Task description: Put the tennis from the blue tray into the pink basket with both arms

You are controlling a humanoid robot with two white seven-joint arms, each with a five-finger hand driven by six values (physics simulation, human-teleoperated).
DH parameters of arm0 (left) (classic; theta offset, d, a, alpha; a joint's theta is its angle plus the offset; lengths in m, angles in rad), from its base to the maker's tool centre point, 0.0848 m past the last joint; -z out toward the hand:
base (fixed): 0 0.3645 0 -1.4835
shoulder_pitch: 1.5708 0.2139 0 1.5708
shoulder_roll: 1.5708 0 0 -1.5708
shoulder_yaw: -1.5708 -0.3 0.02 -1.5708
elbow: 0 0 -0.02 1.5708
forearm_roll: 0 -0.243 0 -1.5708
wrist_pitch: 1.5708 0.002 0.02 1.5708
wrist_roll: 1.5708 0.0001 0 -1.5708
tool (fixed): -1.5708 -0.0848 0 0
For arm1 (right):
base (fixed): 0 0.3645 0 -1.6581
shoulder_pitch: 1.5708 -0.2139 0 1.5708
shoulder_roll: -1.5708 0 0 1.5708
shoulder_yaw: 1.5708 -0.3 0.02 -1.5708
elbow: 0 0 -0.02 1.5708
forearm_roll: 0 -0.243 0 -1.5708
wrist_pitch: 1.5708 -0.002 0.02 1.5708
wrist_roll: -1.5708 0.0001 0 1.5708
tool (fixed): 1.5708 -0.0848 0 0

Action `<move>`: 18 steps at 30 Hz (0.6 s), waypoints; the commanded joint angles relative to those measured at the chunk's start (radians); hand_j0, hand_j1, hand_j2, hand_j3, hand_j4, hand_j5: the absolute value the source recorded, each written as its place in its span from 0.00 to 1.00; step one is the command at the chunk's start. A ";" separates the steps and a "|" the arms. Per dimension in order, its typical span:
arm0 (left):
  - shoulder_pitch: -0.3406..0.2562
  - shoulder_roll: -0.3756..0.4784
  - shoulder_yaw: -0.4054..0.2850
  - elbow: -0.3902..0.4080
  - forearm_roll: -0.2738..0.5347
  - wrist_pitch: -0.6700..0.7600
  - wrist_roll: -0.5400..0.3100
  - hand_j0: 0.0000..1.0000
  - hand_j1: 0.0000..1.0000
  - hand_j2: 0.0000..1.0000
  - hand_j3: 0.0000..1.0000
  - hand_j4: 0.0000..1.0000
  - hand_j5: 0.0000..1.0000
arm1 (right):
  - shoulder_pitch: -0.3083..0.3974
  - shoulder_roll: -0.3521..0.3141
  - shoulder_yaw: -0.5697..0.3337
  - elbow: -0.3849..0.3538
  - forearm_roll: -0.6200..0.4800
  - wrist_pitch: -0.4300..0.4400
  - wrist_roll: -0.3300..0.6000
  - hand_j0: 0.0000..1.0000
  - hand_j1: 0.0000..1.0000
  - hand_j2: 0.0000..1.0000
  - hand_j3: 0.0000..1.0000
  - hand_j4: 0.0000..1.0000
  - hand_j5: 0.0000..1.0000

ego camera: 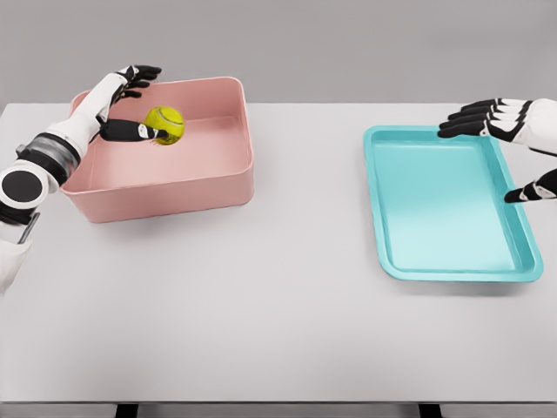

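Note:
The yellow-green tennis ball (pixel 164 125) is within the pink basket (pixel 174 187), near its back-left part; whether it rests on the floor I cannot tell. My left hand (pixel 135 103) reaches over the basket's left side and is open: its black thumb tip touches the ball's left side, while the fingers (pixel 141 75) stretch out well above the ball without touching it. The blue tray (pixel 448 266) lies at the right with nothing in it. My right hand (pixel 513 148) hovers open over the tray's far right rim, fingers spread and thumb pointing left.
Basket and tray sit on a white table (pixel 287 305), with a wide stretch of tabletop between them. The table's front edge runs along the bottom of the view.

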 commanded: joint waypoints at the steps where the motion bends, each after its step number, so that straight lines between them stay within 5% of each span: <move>1: 0.000 0.002 0.000 -0.012 0.002 -0.002 0.000 1.00 1.00 1.00 1.00 1.00 1.00 | 0.000 -0.032 -0.003 0.000 -0.008 0.003 -0.001 1.00 1.00 1.00 1.00 1.00 1.00; 5: 0.017 0.053 0.005 -0.105 0.032 -0.045 -0.001 1.00 1.00 1.00 1.00 1.00 1.00 | 0.003 -0.035 0.000 0.000 -0.008 0.003 -0.001 1.00 1.00 1.00 1.00 1.00 1.00; 8: 0.049 0.131 -0.003 -0.156 0.120 -0.267 -0.001 1.00 1.00 1.00 1.00 1.00 1.00 | 0.006 -0.035 0.001 0.000 -0.008 0.003 -0.001 1.00 1.00 1.00 1.00 1.00 1.00; 18: 0.209 0.274 0.003 -0.179 0.124 -0.909 -0.001 1.00 1.00 1.00 1.00 1.00 1.00 | 0.008 -0.049 0.003 0.000 -0.008 0.003 -0.001 1.00 1.00 1.00 1.00 1.00 1.00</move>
